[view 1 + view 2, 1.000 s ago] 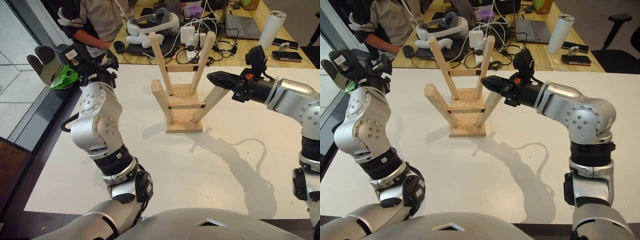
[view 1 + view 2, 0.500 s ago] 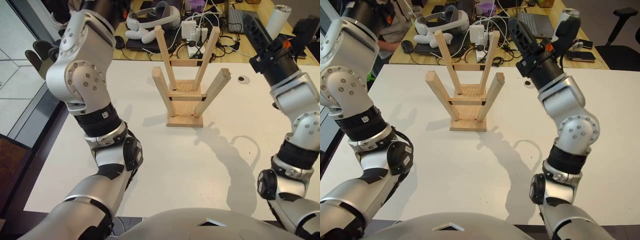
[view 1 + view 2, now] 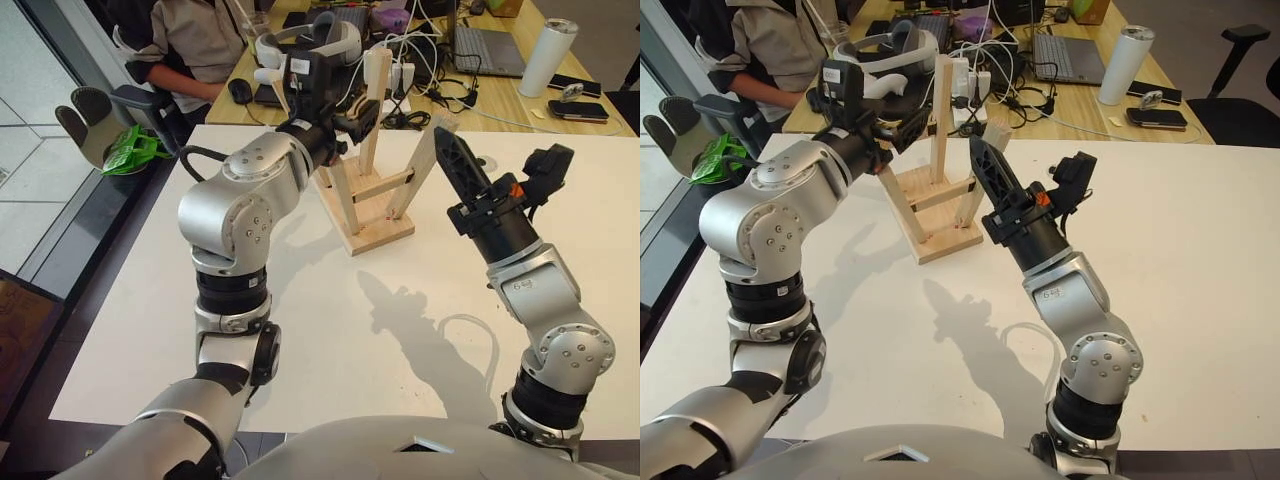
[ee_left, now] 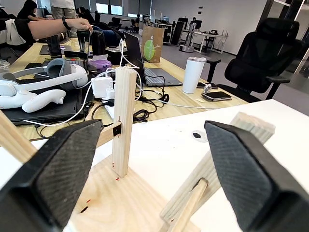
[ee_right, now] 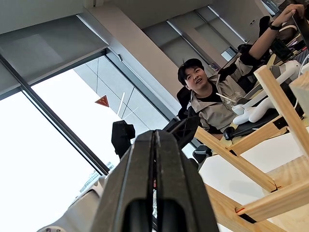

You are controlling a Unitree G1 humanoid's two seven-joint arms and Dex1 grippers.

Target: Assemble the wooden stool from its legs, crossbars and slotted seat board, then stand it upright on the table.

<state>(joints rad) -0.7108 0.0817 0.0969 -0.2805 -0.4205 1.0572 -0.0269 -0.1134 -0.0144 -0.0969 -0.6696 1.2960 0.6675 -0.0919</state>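
Upturned wooden stool (image 3: pixel 382 228) rests seat-down: likely light, rigid, joints possibly loose; grasp a leg. Left gripper (image 4: pixel 154 162) gapes by the legs; right gripper (image 3: pixel 448 158) pinched closed, empty.

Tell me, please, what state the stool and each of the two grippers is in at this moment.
stool: assembled, upside down on the table.
left gripper: open wide, close to the stool.
right gripper: shut, empty, raised beside the stool.

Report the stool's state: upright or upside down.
Upside down: the seat board lies on the table, legs pointing up.
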